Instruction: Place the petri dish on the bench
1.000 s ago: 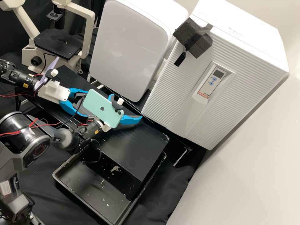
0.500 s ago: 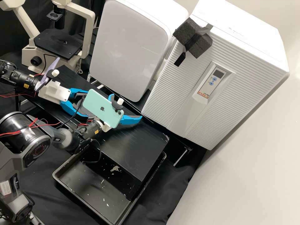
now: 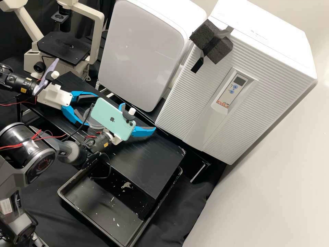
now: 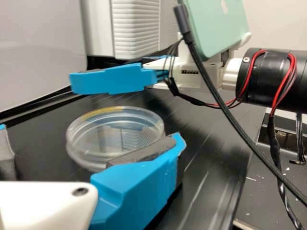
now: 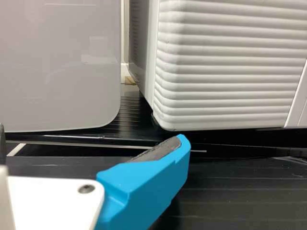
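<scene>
Since the dish [image 4: 108, 129] lay on the bench [image 3: 147, 164], left gripper [image 3: 92, 110] and right gripper [image 3: 139, 117] agape, placing looked done, only retreat remaining.

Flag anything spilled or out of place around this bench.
A ragged beige patch and scattered pale flecks litter the black rectangular tray below the black bench, seemingly dried residue or scraps on an otherwise dark surface. Nothing else stands out.

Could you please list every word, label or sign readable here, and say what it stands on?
Control panel: red print, left unquoted; the smaller marks are too small to read.
Mint-green phone: a dark logo, no readable words.
Yellow arm label: too small to read.
</scene>
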Available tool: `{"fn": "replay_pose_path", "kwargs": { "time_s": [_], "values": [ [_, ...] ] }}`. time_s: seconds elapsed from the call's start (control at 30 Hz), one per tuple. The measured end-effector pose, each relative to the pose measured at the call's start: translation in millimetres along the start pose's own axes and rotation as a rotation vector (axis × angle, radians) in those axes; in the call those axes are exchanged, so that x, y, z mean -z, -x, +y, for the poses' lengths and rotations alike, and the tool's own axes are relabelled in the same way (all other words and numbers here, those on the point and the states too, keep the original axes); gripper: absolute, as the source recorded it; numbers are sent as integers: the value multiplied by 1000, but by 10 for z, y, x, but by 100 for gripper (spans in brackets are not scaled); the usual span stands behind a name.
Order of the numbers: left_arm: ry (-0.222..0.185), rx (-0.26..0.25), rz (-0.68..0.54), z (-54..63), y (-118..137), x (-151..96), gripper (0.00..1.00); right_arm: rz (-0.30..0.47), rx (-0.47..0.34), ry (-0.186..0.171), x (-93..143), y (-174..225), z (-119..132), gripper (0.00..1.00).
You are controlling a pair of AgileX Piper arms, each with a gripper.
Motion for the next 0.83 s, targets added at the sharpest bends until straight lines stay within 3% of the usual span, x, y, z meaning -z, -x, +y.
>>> {"fn": "replay_pose_path", "kwargs": {
  "time_s": [0.23, 0.33, 0.4, 0.6, 0.7, 0.83],
  "values": [
    [48, -76, 1, -63, 387, 54, 100, 0, 0, 0, 0, 0, 0, 100],
    [-9, -120, 117, -110, 541, 94, 100, 0, 0, 0, 0, 0, 0, 100],
    [-87, -146, 209, -141, 642, 127, 100, 0, 0, 0, 0, 0, 0, 100],
    [-201, -257, 451, -244, 948, 179, 100, 0, 0, 0, 0, 0, 0, 100],
    [-219, -277, 536, -275, 1040, 215, 100, 0, 0, 0, 0, 0, 0, 100],
    [-176, -273, 619, -331, 1125, 270, 100, 0, 0, 0, 0, 0, 0, 100]
  ]
}}
